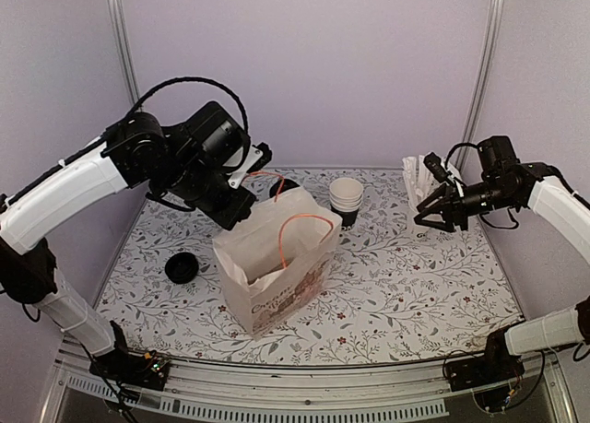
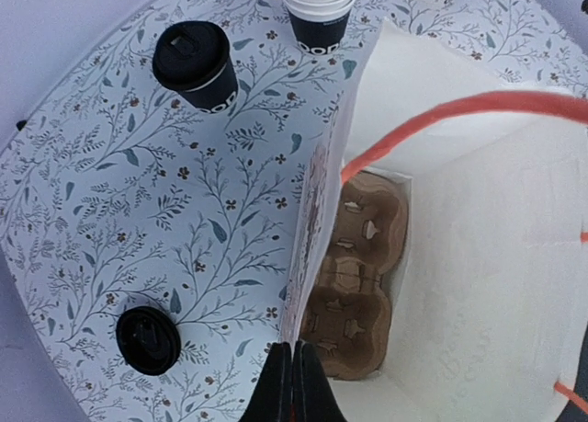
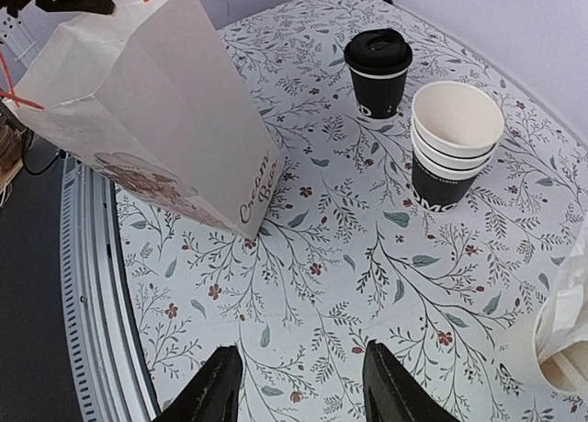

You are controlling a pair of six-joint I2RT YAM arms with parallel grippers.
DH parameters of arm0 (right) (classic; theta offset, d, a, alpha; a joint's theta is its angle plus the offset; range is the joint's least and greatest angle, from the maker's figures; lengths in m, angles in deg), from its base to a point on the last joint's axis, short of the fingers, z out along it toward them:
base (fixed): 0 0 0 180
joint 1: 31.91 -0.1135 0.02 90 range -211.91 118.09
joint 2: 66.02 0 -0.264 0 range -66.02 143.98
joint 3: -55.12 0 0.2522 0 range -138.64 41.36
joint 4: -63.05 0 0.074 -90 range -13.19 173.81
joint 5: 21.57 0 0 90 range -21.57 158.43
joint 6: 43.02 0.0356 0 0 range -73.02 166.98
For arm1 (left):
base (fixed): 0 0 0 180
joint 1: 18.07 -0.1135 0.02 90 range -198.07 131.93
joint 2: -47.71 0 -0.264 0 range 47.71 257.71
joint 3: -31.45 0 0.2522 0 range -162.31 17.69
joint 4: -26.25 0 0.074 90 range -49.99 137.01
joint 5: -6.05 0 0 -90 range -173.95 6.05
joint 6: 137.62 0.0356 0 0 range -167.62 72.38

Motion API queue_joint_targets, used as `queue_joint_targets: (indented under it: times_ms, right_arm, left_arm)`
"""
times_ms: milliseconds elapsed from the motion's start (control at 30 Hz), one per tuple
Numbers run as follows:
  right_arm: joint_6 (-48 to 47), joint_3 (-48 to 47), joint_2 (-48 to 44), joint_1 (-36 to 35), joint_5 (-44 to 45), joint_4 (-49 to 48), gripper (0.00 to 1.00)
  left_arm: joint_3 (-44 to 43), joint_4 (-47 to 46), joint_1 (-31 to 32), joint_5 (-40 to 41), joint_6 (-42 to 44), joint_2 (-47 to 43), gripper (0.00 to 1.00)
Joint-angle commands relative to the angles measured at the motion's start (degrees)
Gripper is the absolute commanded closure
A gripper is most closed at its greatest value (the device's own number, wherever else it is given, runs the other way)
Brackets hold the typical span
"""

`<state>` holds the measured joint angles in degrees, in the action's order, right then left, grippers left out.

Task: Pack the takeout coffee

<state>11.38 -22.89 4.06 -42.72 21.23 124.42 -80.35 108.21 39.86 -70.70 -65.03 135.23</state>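
Observation:
The takeout coffee [image 3: 378, 71], a small dark-banded paper cup with a black lid, stands upright on the table behind the bag; it also shows in the left wrist view [image 2: 195, 65] and, mostly hidden, in the top view [image 1: 288, 183]. A white paper bag [image 1: 277, 266] with orange handles [image 2: 441, 119] stands open mid-table with a brown cup carrier [image 2: 358, 284] on its floor. My left gripper [image 2: 294, 385] is shut on the bag's rim at its far left side [image 1: 243, 213]. My right gripper [image 3: 299, 385] is open and empty above the table, right of the bag [image 1: 433, 211].
A stack of nested lidless cups [image 3: 455, 142] stands right of the coffee [image 1: 346, 197]. A loose black lid [image 1: 182, 267] lies on the table left of the bag. A white cup with pale sticks [image 1: 419, 179] stands at the back right, near my right gripper.

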Motion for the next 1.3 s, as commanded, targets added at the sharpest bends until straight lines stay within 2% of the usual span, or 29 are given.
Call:
queue_joint_targets:
  times_ms: [0, 100, 300, 367, 533, 700, 800, 1033, 1167, 1267]
  right_arm:
    - [2.61, 4.53, -1.77, 3.97, -3.28, -7.81, 0.53]
    - [3.19, 8.16, -3.3, 5.47, -5.25, -10.14, 0.53]
    - [3.55, 14.67, -8.33, 6.6, -7.55, -13.27, 0.51]
    - [3.81, 15.56, -9.66, 7.37, -7.82, -13.81, 0.5]
    - [3.96, 16.07, -10.0, 8.9, -8.96, -13.85, 0.5]
    - [3.53, 16.34, -9.32, 8.99, -9.22, -13.8, 0.5]
    - [3.28, 16.44, -8.85, 8.99, -9.59, -13.73, 0.5]
    - [2.58, 16.18, -7.47, 8.96, -10.6, -13.04, 0.49]
    - [2.29, 16.21, -7.49, 8.96, -10.81, -12.88, 0.49]
    - [2.2, 16.3, -7.67, 8.97, -10.81, -12.82, 0.49]
  left_arm:
    - [-5.18, 0.82, -0.31, 11.59, 5.19, -0.1, 1.0]
    - [-5.26, -0.08, 1.56, 14.81, 8.65, -0.27, 1.0]
    - [3.06, -3.68, 8.7, 28.6, 11.12, 2.52, 1.0]
    - [4.97, -4.45, 11.51, 33.42, 10.29, 3.93, 1.0]
    - [4.74, -4.09, 19.0, 38.54, 8.11, 7.01, 1.0]
    - [0.15, 3.65, 27.31, 44.01, 1.1, 11.94, 1.0]
    - [-2.07, 11.0, 30.71, 45.62, -4.82, 15.6, 1.0]
    - [-1.24, 11.25, 33.12, 44.97, -7.05, 15.6, 1.0]
    - [-5.26, 10.41, 32.84, 44.14, -4.76, 14.26, 1.0]
    - [-6.63, 3.67, 32.24, 38.52, 2.38, 10.67, 1.0]
